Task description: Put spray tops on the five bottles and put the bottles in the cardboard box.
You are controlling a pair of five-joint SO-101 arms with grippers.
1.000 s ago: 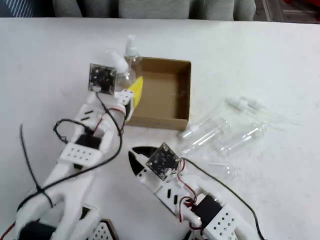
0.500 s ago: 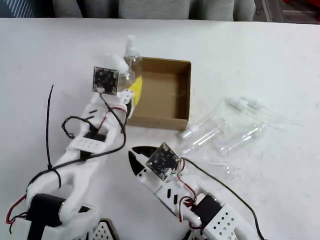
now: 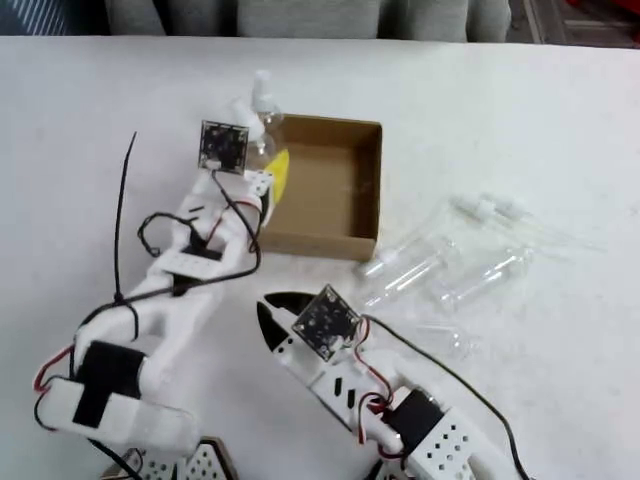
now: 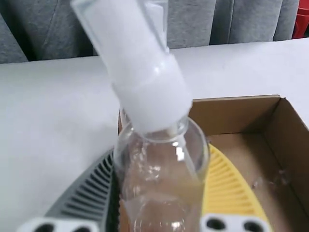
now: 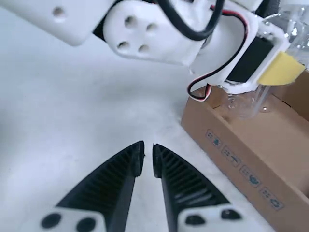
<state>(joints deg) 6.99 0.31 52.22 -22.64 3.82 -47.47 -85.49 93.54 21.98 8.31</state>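
Where left fingers point(image 4: 227, 193) clamp: spray-topped bottle point(image 4: 159, 164), at cardboard box point(image 3: 335, 245) wall
Right fingers point(image 5: 120, 183): almost closed, empty, above surface point(image 3: 500, 120)

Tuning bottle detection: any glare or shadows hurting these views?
High view: loose bottles barely stand out from the bright white table. Left wrist view: glints on the held bottle. Right wrist view: even light, no hard shadow near the right gripper.

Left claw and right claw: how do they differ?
Left claw grips a spray-topped bottle; right claw is shut, empty. Left claw's fingers are yellow and grey; right claw's black. Left claw is at the cardboard box rim; right claw over the table. Both have ribbed fingers.
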